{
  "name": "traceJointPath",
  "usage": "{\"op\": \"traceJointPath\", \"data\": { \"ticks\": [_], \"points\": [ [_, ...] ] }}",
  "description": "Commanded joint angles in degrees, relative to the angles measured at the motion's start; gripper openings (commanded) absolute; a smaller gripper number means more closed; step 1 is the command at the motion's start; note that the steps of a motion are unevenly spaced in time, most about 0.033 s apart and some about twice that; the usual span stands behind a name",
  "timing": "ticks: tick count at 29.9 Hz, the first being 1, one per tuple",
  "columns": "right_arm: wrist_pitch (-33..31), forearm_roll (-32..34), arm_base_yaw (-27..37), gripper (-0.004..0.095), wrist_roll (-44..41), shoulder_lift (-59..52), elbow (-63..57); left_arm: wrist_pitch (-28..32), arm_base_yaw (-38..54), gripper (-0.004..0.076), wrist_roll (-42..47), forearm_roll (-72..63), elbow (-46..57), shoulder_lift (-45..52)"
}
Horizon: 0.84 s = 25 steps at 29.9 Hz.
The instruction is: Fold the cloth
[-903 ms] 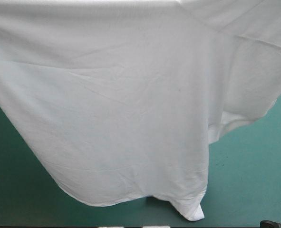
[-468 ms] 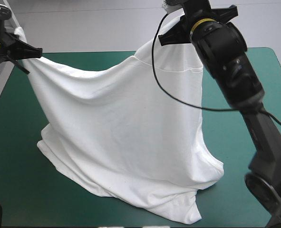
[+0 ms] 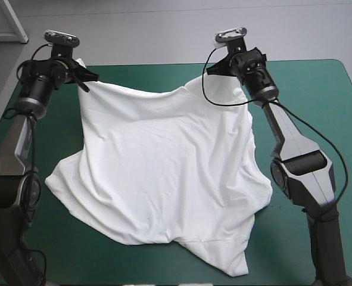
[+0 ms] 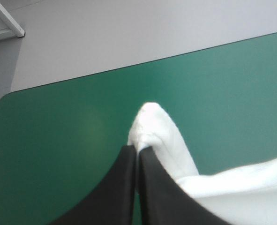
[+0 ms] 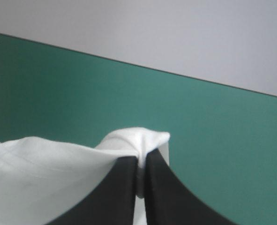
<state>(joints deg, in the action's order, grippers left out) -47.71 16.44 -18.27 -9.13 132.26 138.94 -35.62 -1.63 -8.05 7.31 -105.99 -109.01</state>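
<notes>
We are pinching the white T-shirt (image 3: 164, 173) at two spots along its far edge. Our left tool (image 4: 137, 149) is closing almost fully on one bunched corner, and our right tool (image 5: 142, 158) is doing likewise on another. The far edge is hanging raised between them, while the rest is lying rumpled on the teal-green counter (image 3: 318, 101), reaching toward its near edge.

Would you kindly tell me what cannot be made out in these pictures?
Left wrist view: past the left gripper only a pinched tip and a stretch of the T-shirt to its right show; the picture's edge cuts off the rest.
Right wrist view: past the right gripper only a pinched tip and a broad part of the T-shirt to its left show.
High view: the T-shirt hides the teal-green cover beneath it.
High view: which part of the garment each gripper pinches is too small to tell.
</notes>
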Motion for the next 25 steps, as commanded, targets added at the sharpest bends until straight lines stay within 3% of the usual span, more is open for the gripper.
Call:
{"op": "traceJointPath", "data": {
  "ticks": [1, 3, 5, 8, 10, 11, 13, 18, 21, 25],
  "points": [
    [7.49, 0.73, 0.27, -0.0018, -1.37, -1.86, 2.56, 9.73, -0.08, -0.0008, 0.87, -0.53, -1.58, -2.08],
    [8.95, 0.33, 0.27, 0.0000, -3.12, -1.60, 2.56, 11.89, -0.08, 0.0002, 1.94, -0.74, -1.58, -4.58],
    [10.43, -2.63, 0.92, 0.0106, -2.21, -1.60, 2.56, 13.05, -0.08, 0.0074, 4.08, -0.44, -1.58, -6.69],
    [9.36, -8.83, 2.36, 0.0520, -0.63, -2.28, 2.56, 13.36, -0.08, 0.0292, 5.68, -0.44, -1.58, -7.88],
    [5.99, -9.21, 3.02, 0.0829, -0.63, -3.09, 2.56, 11.82, -0.08, 0.0477, 5.58, 0.04, -1.68, -7.43],
    [3.84, -9.09, 3.00, 0.0922, -0.63, -3.72, 2.56, 10.24, -0.08, 0.0536, 5.58, 0.70, -2.04, -7.04],
    [-0.61, -7.18, 3.04, 0.0933, -0.74, -5.74, 2.56, 5.52, -0.08, 0.0619, 6.49, 2.88, -3.72, -5.67],
    [-11.38, -6.71, 3.04, 0.0891, -0.90, -13.41, 2.56, -9.73, -0.08, 0.0617, 6.49, 4.53, -9.61, -0.04],
    [-20.94, -5.92, 3.04, 0.0865, 0.50, -17.95, 2.36, -20.32, -0.08, 0.0617, 6.49, 4.27, -11.84, 4.02],
    [-22.24, -9.01, 3.04, 0.0821, 1.84, -25.00, -3.20, -33.46, -0.08, 0.0606, 6.02, 4.28, -11.87, 8.73]
  ]
}}
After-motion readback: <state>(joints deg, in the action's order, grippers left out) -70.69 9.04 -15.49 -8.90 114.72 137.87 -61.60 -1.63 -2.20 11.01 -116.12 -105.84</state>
